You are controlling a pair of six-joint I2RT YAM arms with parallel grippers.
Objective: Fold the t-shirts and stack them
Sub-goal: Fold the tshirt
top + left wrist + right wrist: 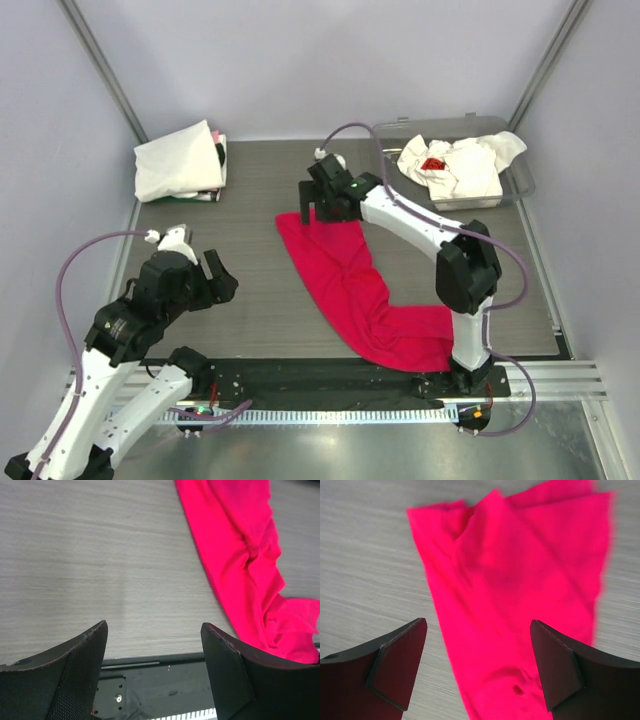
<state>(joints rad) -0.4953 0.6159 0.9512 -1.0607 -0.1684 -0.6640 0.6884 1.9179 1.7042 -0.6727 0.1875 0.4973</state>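
A crimson red t-shirt (350,285) lies rumpled in a long band across the middle of the table, from the far centre to the near right. It shows in the left wrist view (250,565) and the right wrist view (520,605). My right gripper (318,205) hangs open and empty just above the shirt's far end. My left gripper (205,272) is open and empty over bare table, left of the shirt. A folded white t-shirt (178,160) lies at the far left. A white t-shirt with a red mark (455,165) sits crumpled in the tub.
A clear grey plastic tub (520,180) stands at the far right corner. A black strip (330,380) runs along the table's near edge by the arm bases. Grey walls close in the left, far and right sides.
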